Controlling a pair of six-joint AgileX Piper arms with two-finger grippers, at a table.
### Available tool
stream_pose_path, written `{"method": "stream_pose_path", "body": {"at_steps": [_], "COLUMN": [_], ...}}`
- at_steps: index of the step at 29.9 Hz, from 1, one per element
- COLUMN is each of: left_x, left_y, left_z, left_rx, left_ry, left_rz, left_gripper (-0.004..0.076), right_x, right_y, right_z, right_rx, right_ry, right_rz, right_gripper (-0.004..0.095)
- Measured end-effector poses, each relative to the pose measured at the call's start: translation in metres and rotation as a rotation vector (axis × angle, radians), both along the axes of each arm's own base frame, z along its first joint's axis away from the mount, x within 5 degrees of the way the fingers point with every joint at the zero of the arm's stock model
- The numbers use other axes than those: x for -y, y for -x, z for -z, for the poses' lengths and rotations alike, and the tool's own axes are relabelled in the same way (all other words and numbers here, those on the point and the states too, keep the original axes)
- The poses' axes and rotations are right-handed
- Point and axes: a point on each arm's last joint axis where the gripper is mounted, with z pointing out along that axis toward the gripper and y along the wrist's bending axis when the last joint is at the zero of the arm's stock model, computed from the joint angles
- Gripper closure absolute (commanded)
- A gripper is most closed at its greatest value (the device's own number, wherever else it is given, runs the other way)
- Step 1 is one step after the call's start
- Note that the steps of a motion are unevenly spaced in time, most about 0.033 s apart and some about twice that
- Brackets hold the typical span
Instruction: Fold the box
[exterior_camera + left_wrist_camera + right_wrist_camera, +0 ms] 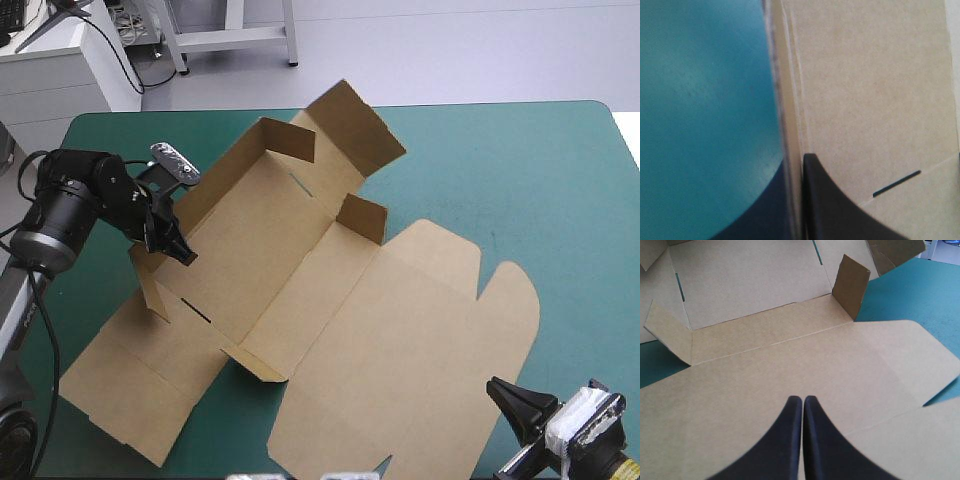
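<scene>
Two left fingers (840,210) pinch the box (270,250) wall; right fingers (817,440) clenched above its lid.

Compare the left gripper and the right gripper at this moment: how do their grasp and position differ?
Grasp: the left gripper has its fingers pinched on a board edge of the box; the right gripper has its fingers shut on nothing.
Position: the left gripper is at the left of the table, on the box; the right gripper sits near its near right corner, facing the flat lid.
Both have black fingers drawn together.
</scene>
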Motion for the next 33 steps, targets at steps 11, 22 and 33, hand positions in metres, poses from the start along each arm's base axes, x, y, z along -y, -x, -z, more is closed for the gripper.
{"method": "stream_pose_path", "body": {"at_steps": [11,22,33], "left_x": [0.049,0.101,0.144], "left_y": [-0.016,-0.011,0.006], "left_z": [0.001,-0.008,-0.019], "left_rx": [0.242,0.478,0.674], "left_ry": [-0.185,-0.330,-0.357], "left_rz": [0.223,0.446,0.549], "left_gripper": [0.0732,0.0733,0.0733], "right_x": [0.000,0.000,0.000], "right_y": [0.000,0.000,0.000], "right_z": [0.000,0.000,0.000], "right_rx": [0.000,0.000,0.000], "right_ry": [0.000,0.000,0.000], "right_rz": [0.000,0.000,0.000], "right_gripper": [0.0912,0.0912,0.0912]}}
